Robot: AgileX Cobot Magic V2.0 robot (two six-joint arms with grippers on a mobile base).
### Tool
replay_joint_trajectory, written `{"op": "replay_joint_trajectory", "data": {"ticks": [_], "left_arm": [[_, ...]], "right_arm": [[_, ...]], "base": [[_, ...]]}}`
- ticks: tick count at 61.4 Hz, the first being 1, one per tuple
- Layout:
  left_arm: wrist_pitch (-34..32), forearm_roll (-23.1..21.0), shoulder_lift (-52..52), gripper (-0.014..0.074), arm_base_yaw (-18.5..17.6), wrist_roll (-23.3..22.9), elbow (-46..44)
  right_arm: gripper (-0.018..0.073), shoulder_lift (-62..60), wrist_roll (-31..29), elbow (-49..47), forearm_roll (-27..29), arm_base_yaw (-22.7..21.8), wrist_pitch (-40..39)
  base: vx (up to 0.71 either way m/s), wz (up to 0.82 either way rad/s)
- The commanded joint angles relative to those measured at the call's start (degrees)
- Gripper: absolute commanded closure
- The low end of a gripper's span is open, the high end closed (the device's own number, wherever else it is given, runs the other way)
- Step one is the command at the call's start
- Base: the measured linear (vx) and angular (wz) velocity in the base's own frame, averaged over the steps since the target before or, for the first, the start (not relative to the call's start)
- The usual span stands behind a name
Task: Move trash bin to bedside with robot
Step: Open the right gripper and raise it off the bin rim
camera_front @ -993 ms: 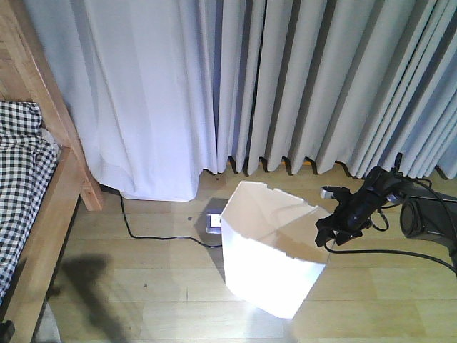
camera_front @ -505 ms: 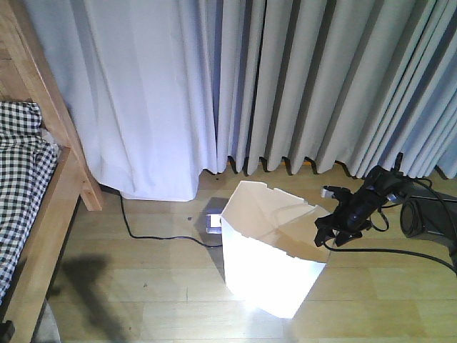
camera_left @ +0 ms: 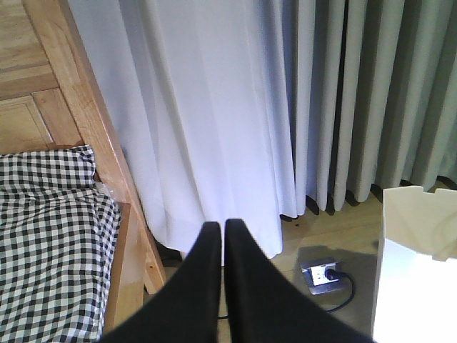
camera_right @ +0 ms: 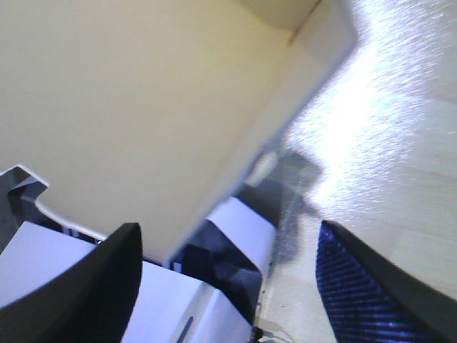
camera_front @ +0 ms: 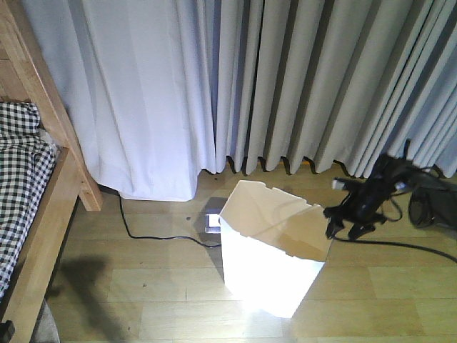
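We find one trash bin (camera_front: 275,250) upright on the wood floor (camera_front: 143,271), in front of the curtains (camera_front: 285,86) and well apart from the bed (camera_front: 28,186) at the left; we judge the move to the bedside not yet done. One right hand (camera_front: 351,218) sits just beside the bin's right rim corner; its wrist view shows its fingers (camera_right: 93,286) spread wide, the bin wall (camera_right: 143,107) ahead, nothing grasped. We judge it to be drawing up and away from the rim. One left hand (camera_left: 218,236) hangs clenched and empty, facing the curtains. One floor socket (camera_front: 212,222) with one black cable (camera_front: 143,236) lies behind the bin.
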Motion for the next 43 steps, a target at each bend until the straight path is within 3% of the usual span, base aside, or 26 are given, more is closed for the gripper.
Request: {"op": "replay_joint_trajectory", "data": {"ticks": [1, 10, 27, 43], "left_arm": [[-4.0, 0.0, -1.2, 0.0603, -0.1, -0.3, 1.0], [-4.0, 0.0, -1.2, 0.0603, -0.1, -0.3, 1.0], [-4.0, 0.0, -1.2, 0.0603, -0.1, -0.3, 1.0], [-4.0, 0.0, -1.2, 0.0603, -0.1, -0.3, 1.0]], "right_arm": [[0.0064, -8.0, 0.3, 3.4, -1.9, -0.7, -0.2], [0.0064, -16.9, 0.0, 18.1, -3.1, -0.7, -9.3], [0.0064, -41.7, -1.0, 55.4, -3.3, -0.7, -35.6], [0.0064, -64.4, -1.7, 71.8, -3.5, -0.5, -40.6]], "base": [[0.00, -0.01], [0.00, 0.00], [0.00, 0.00], [0.00, 0.00]]}}
